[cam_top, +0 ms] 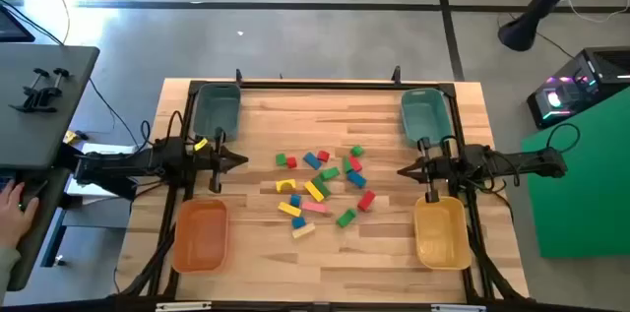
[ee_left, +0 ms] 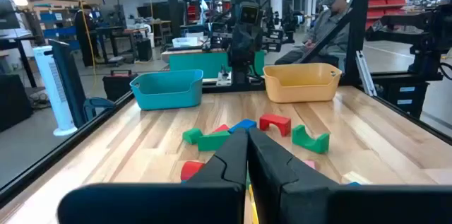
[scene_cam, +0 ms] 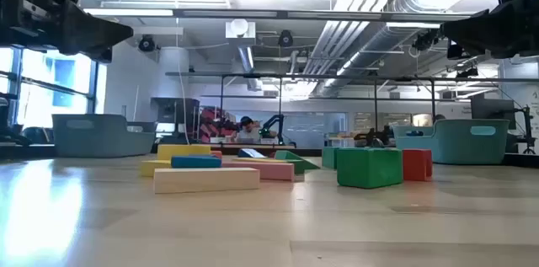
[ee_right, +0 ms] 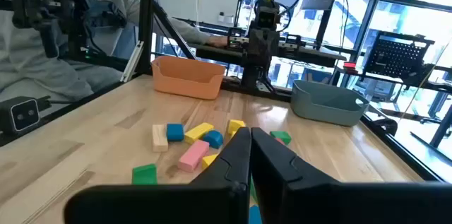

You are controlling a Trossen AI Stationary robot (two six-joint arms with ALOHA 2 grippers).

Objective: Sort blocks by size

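Several small wooden blocks [cam_top: 320, 184] in red, green, blue, yellow, pink and plain wood lie scattered flat on the middle of the table; they also show in the low view [scene_cam: 278, 168]. My left gripper [cam_top: 242, 161] hovers at the table's left, shut and empty, pointing toward the blocks. My right gripper [cam_top: 402, 169] hovers at the table's right, shut and empty, pointing toward the blocks. In the wrist views the shut fingers [ee_left: 247, 155] [ee_right: 249, 155] stand above the table.
Two teal bins [cam_top: 217, 108] [cam_top: 423, 113] stand at the far left and far right. An orange bin [cam_top: 201, 235] stands near left, a yellow bin [cam_top: 440, 233] near right. A person's hand [cam_top: 15, 204] shows beyond the table's left. A person sits beyond the table [ee_left: 332, 19].
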